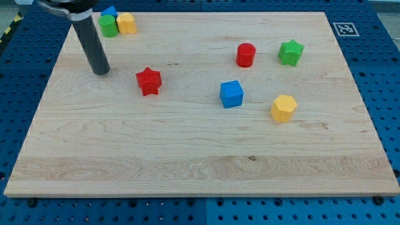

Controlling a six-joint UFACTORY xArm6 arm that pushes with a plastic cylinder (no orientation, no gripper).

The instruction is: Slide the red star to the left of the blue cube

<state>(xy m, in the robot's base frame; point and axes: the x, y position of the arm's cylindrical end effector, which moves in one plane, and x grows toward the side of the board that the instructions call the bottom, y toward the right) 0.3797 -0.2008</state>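
My tip (100,70), a bare rod holding nothing, sits just left of the red star (149,80); the blue cube (231,94) lies further right. Pushing off-centre could spin the star past the cube

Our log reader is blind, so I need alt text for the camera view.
My tip rests on a wooden board, at the view's left of the red star, with the blue cube further right. Other coloured blocks lie scattered around.
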